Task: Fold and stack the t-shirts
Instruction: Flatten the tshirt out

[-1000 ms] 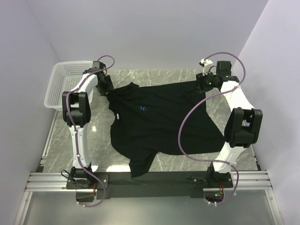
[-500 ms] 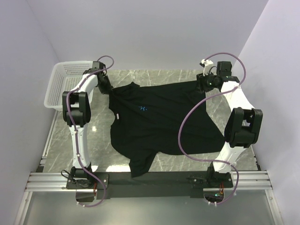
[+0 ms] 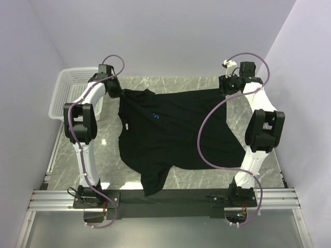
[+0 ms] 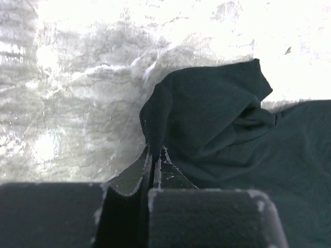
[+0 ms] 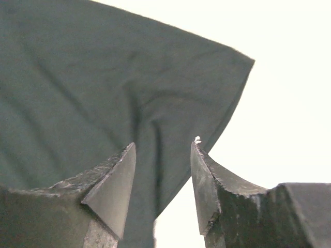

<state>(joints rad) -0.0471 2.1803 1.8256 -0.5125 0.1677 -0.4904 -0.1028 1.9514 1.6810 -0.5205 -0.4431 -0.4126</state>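
A black t-shirt (image 3: 176, 129) with a small light-blue logo (image 3: 154, 115) lies spread across the marble table (image 3: 67, 155), one sleeve reaching toward the near edge. My left gripper (image 3: 114, 94) is at the shirt's far left corner. In the left wrist view its jaws (image 4: 155, 151) are shut on the edge of the dark cloth (image 4: 217, 119), which bunches up just beyond them. My right gripper (image 3: 226, 91) is at the far right corner. In the right wrist view its fingers (image 5: 163, 147) stand open, apart on either side of a corner of the t-shirt (image 5: 103, 77).
A white mesh basket (image 3: 70, 90) stands at the far left, just beyond the left arm. Purple cables loop over both arms. The walls close in behind and at both sides.
My left gripper has shut on the shirt's far left edge and drawn it a little to the left and back. The right arm has shifted slightly toward the back, its jaws still open.
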